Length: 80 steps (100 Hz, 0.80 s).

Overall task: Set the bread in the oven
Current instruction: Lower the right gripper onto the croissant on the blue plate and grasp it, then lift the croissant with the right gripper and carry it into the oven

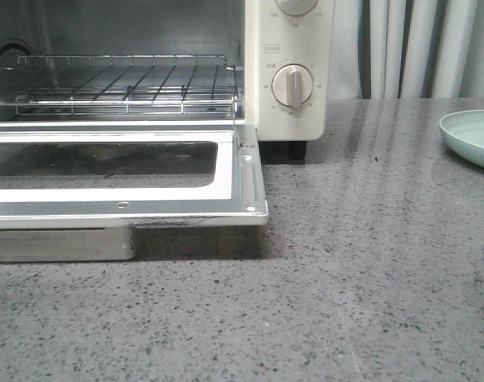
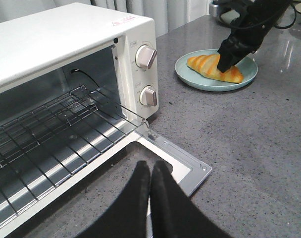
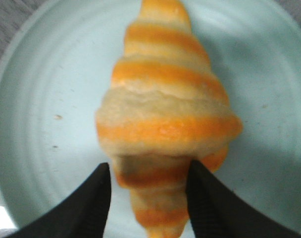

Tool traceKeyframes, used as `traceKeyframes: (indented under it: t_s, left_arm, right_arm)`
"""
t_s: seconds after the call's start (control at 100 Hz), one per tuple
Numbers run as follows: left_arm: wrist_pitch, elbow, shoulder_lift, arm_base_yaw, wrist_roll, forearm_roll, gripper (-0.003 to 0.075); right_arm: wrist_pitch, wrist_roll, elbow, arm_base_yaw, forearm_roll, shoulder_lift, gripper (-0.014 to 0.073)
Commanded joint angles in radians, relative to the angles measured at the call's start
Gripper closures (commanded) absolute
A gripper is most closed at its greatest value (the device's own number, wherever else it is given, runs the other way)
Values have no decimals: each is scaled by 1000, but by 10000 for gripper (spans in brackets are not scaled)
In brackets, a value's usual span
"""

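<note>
The bread, a golden croissant with cream stripes, lies on a pale green plate. My right gripper is open and straddles the bread's tapered end, fingers close against its two sides. The left wrist view shows it lowered onto the bread on the plate. The cream-white oven stands open, with its door folded down flat and an empty wire rack inside. My left gripper is shut and empty, above the door's near corner.
The plate's rim shows at the right edge of the front view, right of the oven's dials. Grey speckled counter lies between oven and plate. Curtains hang behind.
</note>
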Motion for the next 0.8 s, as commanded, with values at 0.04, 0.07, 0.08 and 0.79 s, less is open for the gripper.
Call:
traceKeyframes:
  t_s: [0.04,0.07,0.08,0.79]
  left_arm:
    - [-53,-33,6,-2,-9,-36,742]
    - [-53,-33,6,-2,-9,-36,742]
    - [-53,-33,6,-2,-9,-36,742]
    - [-82,-33,6,-2,-9,-43,742]
  right_arm:
    - [-30,-7,-32,-6,-54,45,274]
    - [-29,-7,-32,-6,-66,59,274]
    - [-29,-7,-32,-6,-69,66,274]
    - [-176,-5,-267,128,-20,-282,662]
